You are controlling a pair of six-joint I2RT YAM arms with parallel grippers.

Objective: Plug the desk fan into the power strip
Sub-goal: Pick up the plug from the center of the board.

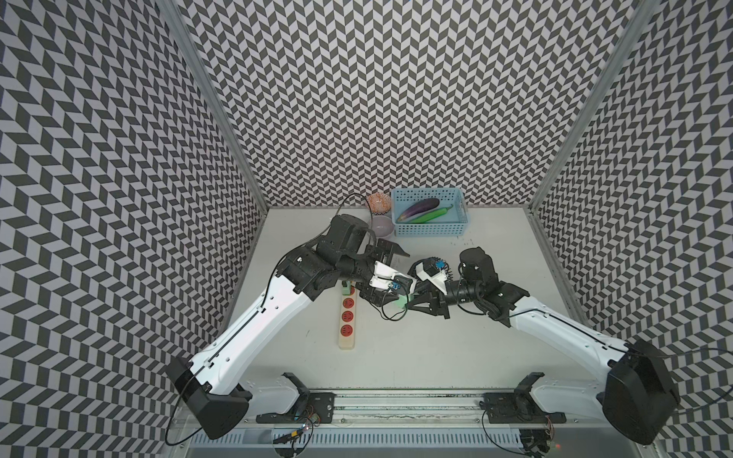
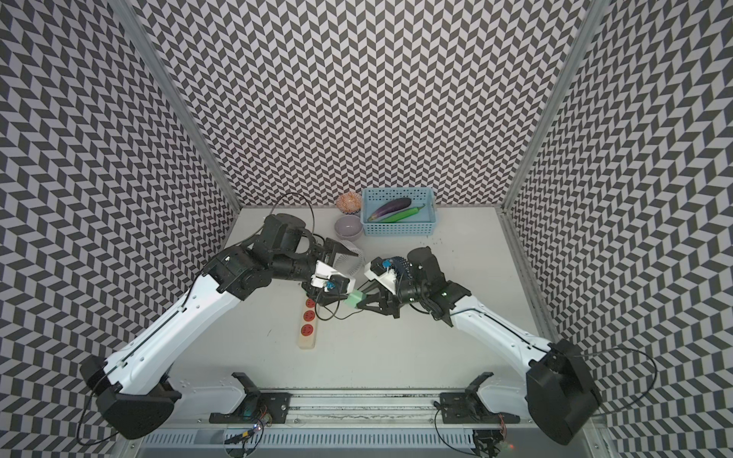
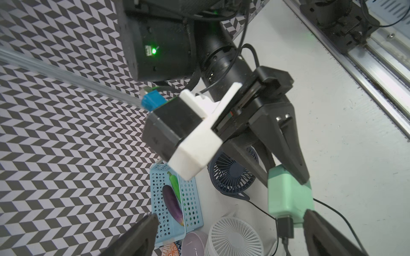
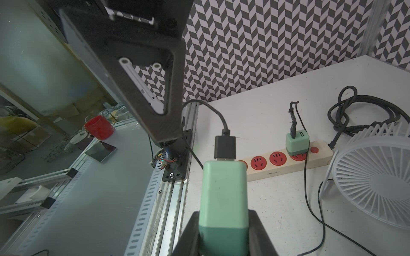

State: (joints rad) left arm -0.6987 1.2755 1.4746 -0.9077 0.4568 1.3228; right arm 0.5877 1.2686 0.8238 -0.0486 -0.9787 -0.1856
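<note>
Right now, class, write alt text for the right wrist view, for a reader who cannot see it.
The right pincer grips a mint-green charger with a black USB cable plugged into it. Beyond lies the cream power strip with red sockets, one holding a second green charger, beside a white fan.

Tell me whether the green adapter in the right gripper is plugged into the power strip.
Out. The right gripper holds the green adapter clear of the power strip; three red sockets show empty.
</note>
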